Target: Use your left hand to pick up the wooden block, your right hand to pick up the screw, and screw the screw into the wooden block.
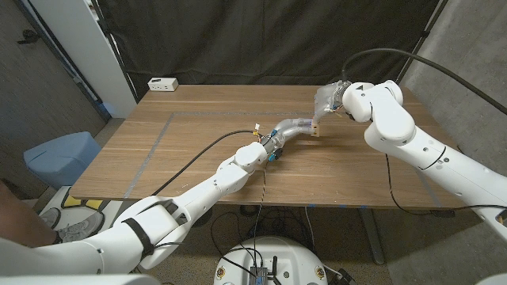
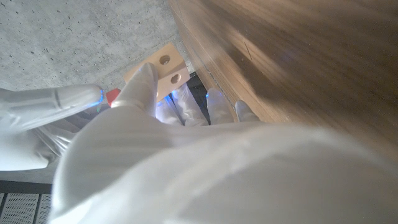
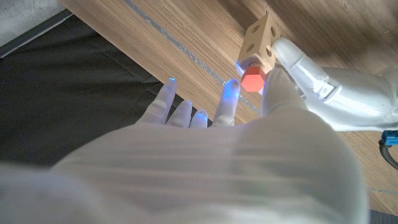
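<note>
Screw meeting block, toward the desk's far right corner

Over the desk [image 1: 198, 150], the left robot hand [image 1: 295, 127] grips the wooden block [image 3: 260, 38] well above the surface; the right robot hand [image 3: 249, 106] pinches the red-headed screw [image 3: 252, 79] against the block's end. Judged: driving step under way; next, keep the screw square to its hole while twisting, block held firm.

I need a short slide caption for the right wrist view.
Right hand presses the red screw against the wooden block.
</note>
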Controlling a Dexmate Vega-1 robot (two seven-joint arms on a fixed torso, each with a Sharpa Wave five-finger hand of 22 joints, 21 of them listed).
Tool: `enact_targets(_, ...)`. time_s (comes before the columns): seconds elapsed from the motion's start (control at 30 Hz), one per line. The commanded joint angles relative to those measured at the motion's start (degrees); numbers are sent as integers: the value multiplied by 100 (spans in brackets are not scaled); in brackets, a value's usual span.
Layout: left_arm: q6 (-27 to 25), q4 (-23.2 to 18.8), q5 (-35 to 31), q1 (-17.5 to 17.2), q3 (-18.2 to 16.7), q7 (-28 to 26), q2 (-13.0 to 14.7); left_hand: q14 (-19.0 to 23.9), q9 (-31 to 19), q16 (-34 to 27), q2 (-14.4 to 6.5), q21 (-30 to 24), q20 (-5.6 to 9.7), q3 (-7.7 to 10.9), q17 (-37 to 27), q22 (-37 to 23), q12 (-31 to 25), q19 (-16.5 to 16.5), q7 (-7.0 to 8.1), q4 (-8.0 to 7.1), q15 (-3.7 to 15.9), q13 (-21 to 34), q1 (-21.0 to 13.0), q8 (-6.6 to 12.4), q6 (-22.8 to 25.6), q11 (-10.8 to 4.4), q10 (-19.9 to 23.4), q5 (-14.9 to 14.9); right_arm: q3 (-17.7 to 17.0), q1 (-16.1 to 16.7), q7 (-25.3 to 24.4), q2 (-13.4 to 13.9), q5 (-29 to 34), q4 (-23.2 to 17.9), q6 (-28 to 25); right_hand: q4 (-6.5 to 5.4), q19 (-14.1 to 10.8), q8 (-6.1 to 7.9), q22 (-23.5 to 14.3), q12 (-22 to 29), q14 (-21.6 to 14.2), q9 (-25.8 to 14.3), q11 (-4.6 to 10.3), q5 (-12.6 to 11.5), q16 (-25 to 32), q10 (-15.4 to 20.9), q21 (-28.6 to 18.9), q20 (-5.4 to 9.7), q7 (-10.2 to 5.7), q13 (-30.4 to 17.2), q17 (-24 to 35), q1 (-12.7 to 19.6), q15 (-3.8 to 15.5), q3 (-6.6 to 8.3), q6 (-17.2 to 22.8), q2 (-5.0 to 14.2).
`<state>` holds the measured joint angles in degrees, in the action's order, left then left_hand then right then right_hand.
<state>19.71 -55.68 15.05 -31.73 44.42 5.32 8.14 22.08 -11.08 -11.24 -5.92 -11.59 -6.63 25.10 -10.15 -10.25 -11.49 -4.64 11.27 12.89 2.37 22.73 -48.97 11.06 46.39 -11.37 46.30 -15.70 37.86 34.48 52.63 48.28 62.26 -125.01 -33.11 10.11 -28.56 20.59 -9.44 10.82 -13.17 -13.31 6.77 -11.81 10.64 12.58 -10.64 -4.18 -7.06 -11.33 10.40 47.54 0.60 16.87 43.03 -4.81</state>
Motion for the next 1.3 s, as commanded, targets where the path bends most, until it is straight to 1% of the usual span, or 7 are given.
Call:
enact_targets(0.03, -26, -76, -11, -39, 9, -34, 18, 46, -19, 7, -231, -39, -16, 484, -1, -29, -42, -37, -256, -413, 83, 25, 173, 53, 301, -2, 44, -60, -73, 172, -141, -65, 181, -22, 50, -36, -47, 104, -15, 44, -65, -10, 64, -7, 66, 69, -30, 37, 13, -7, 4, 132, 57, 62, 180, 20)
enact_targets(0.2, -11, -69, -9, -39, 10, -30, 12, 48, -19, 6, -237, -39, -15, 491, -2, -29, -42, -37, -256, -418, 81, 23, 186, 56, 310, 2, 43, -61, -113, 218, -186, -87, 192, -13, 70, -48, -73, 162, -15, 56, -100, -13, 114, -5, 77, 117, -33, 61, 20, -6, 4, 178, 86, 78, 317, 38)
enact_targets(0.33, -20, -79, -4, -45, 10, -30, 11, 46, -19, 7, -237, -39, -18, 495, -2, -29, -42, -38, -261, -423, 78, 22, 202, 53, 306, -4, 42, -61, -141, 247, -220, -98, 196, -11, 89, -57, -93, 203, -15, 67, -123, -15, 157, -6, 82, 166, -35, 76, -11, -5, 5, 218, 120, 88, 411, 46)
enact_targets(0.53, -29, -95, -5, -54, 11, -36, 13, 46, -19, 8, -237, -38, -11, 505, -1, -29, -43, -37, -268, -425, 82, 21, 217, 53, 310, 1, 43, -63, -165, 284, -260, -120, 215, 0, 104, -76, -116, 280, -16, 83, -146, -16, 173, -6, 88, 241, -35, 90, -1, -4, 8, 251, 137, 98, 593, 74)
enact_targets(0.57, -38, -104, -7, -57, 12, -40, 17, 48, -19, 8, -237, -38, -10, 507, -1, -29, -43, -37, -268, -424, 83, 21, 218, 54, 312, 6, 43, -63, -165, 286, -253, -128, 227, 5, 95, -80, -120, 298, -16, 88, -160, -16, 207, -6, 93, 266, -34, 93, -4, -4, 9, 260, 150, 100, 637, 79)
enact_targets(0.97, -26, -83, -11, -45, 16, -44, 1, 42, -19, 11, -243, -36, -9, 525, -1, -29, -45, -32, -272, -435, 78, 17, 255, 50, 309, 13, 44, -68, -242, 350, -432, -103, 113, 52, 161, -119, -168, 400, -16, 98, -238, -13, 214, 1, 116, 378, -36, 120, 11, -2, 17, 280, 209, 99, 877, 122)
enact_targets(1.3, -2, -29, -3, -25, 13, -41, -29, 45, -19, 10, -243, -36, -11, 537, 0, -30, -48, -32, -277, -439, 71, 17, 284, 54, 326, 22, 45, -69, -237, 301, -509, -120, 5, 138, 188, -165, -201, 461, -16, 107, -295, -9, 233, 9, 135, 469, -36, 152, 29, 0, 28, 244, 243, 91, 1029, 179)
